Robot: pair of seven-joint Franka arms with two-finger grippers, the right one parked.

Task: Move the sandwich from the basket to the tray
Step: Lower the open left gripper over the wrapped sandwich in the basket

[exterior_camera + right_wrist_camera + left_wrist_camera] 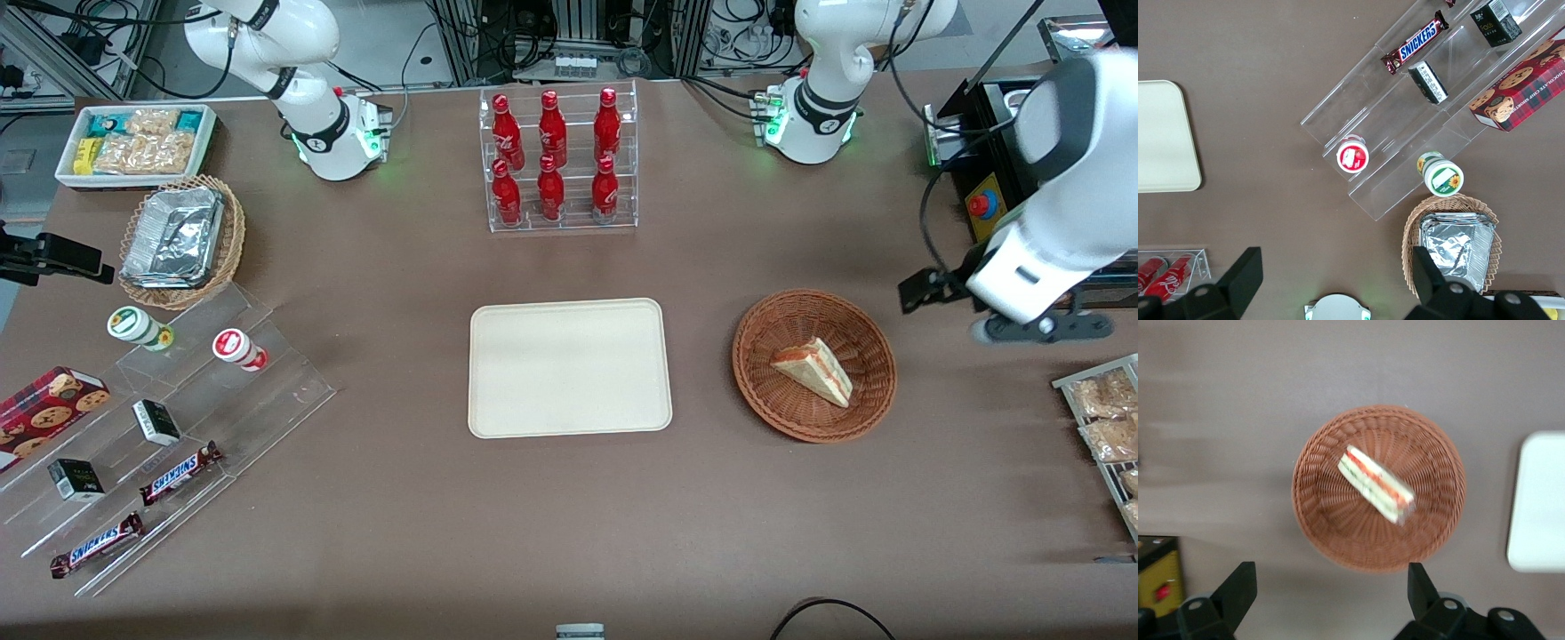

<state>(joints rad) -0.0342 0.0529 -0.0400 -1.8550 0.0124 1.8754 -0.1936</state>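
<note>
1. While the small triangular sandwich of pale bread with red-orange and green filling lies untouched in the round reddish-brown wicker basket, the job stands at its opening step — the approach, by my reading.
2. That basket sits on the brown table just beside the flat cream-beige rectangular tray, toward the working arm's end; the tray holds nothing yet.
3. In the front view the left arm's black two-finger gripper hangs near the basket but apart from it, farther toward the working arm's end of the table.
4. From the wrist camera, the gripper shows its jaws spread wide, one finger and its partner standing well apart with nothing between them and nothing touched.
5. Seen from that wrist camera, the sandwich rests near the basket's middle with its striped cut edge turned upward, the tray's rounded rim just beside the wicker.
6. Next, I judge, the gripper must shift over the basket's centre, turn so the fingers straddle the wedge's flat bread faces, then descend — gently, since soft bread would likely crush or slip under a hard pinch.
7. Clearing the basket's raised rim on the lift looks like the other point to mind.
</note>
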